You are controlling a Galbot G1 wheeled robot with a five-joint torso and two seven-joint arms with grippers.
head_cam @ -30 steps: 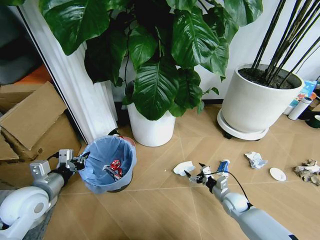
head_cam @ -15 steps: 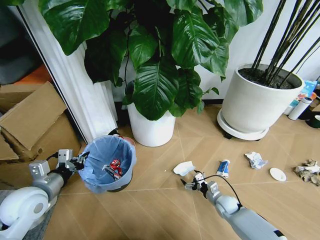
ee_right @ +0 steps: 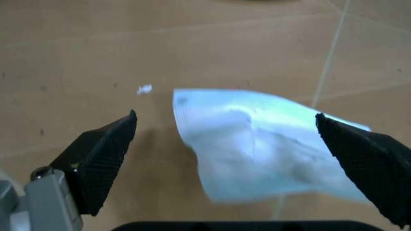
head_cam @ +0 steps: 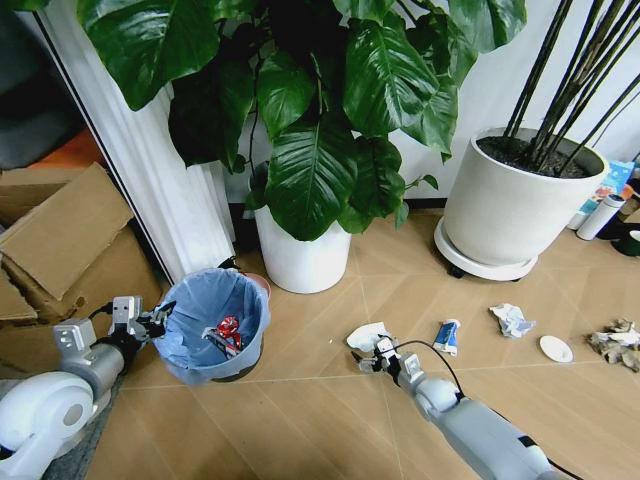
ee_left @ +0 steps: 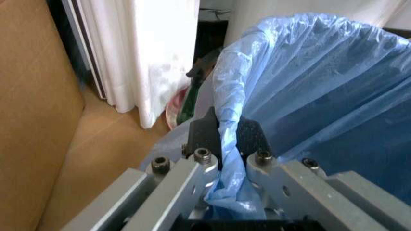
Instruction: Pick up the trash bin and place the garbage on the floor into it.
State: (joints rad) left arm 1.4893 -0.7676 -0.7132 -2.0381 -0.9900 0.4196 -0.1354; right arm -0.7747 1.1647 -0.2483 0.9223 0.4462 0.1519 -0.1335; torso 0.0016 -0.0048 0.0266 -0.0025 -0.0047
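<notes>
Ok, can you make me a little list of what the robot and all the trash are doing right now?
left gripper: shut on the trash bin's rim and blue liner
trash bin: beside the white plant pot, red can already inside
right gripper: open, fingers either side of the packet
packet: pale blue-white, lying flat on the floor
white tube: on the floor, to the right of the packet
paper ball: on the floor, farther right
white disc: on the floor
grey-brown wad: on the floor by the right edge
</notes>
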